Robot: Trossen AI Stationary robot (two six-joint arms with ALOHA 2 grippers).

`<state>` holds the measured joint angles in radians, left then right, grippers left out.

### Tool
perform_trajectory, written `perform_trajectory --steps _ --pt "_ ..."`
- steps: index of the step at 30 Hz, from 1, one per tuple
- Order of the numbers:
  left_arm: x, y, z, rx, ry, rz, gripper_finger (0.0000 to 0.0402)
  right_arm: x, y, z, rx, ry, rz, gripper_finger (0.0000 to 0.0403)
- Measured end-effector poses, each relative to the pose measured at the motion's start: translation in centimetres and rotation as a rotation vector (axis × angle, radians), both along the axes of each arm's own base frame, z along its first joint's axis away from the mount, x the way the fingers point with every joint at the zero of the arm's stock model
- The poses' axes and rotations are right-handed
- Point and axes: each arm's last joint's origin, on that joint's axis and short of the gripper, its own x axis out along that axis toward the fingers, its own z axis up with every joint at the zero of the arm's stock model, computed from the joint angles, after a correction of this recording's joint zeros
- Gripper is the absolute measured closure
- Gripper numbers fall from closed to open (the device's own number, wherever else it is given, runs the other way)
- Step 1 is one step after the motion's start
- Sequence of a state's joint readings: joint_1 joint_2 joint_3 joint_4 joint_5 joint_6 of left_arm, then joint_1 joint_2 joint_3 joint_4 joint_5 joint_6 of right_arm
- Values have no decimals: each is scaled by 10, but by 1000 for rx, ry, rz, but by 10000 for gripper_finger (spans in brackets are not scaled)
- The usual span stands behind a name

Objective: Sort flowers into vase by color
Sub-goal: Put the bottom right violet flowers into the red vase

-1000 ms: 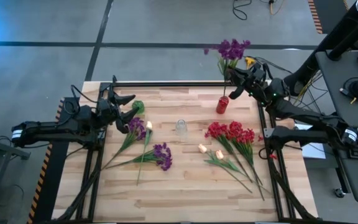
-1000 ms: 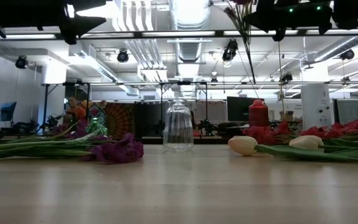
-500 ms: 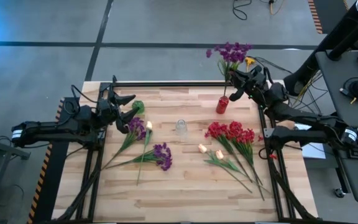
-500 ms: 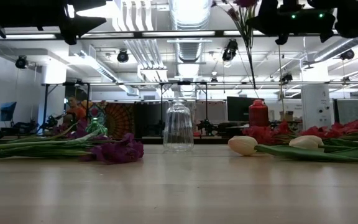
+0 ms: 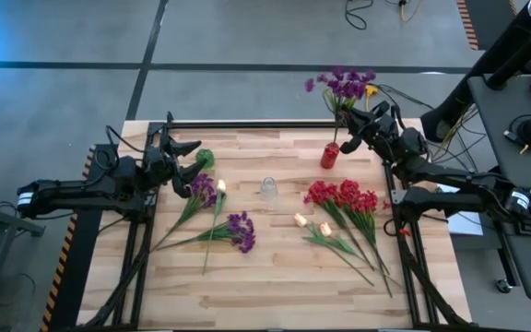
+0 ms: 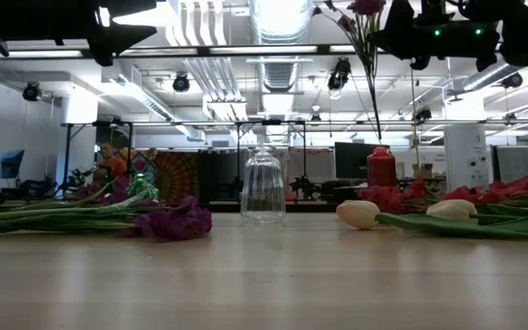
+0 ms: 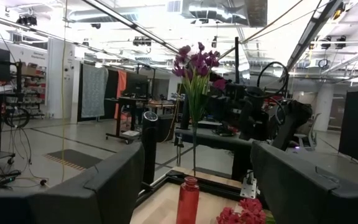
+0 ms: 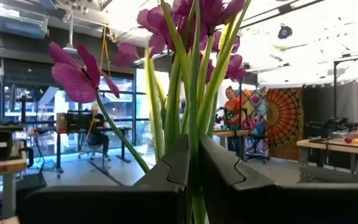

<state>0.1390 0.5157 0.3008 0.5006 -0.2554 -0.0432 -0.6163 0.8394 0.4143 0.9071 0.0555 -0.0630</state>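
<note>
Overhead, right gripper (image 5: 365,117) clamping purple flower stem (image 5: 341,88) above red vase (image 5: 329,155), left gripper (image 5: 184,159) idling open at nine o'clock, clear vase (image 5: 268,187) sitting center.

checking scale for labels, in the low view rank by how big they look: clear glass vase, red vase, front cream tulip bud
1. clear glass vase, tallest and widest.
2. red vase, though it stands farther back, so its true size may be closer.
3. front cream tulip bud, lying low on the table; wider than the red vase, somewhat shorter.
</note>
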Motion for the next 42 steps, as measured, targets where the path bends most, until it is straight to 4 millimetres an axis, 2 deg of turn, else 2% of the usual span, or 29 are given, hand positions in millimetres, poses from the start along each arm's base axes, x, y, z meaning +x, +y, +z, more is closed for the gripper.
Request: perform_trajectory --steps 10,16,42 --pt "0 0 0 -8 -4 -5 125 -12 8 -18 -64 -95 -21 385" --pt "0 0 0 -8 -4 -5 125 -14 8 -26 -48 -75 -53 385" --pt "0 0 0 -15 -7 -7 125 -14 7 -28 -36 -68 -83 385"
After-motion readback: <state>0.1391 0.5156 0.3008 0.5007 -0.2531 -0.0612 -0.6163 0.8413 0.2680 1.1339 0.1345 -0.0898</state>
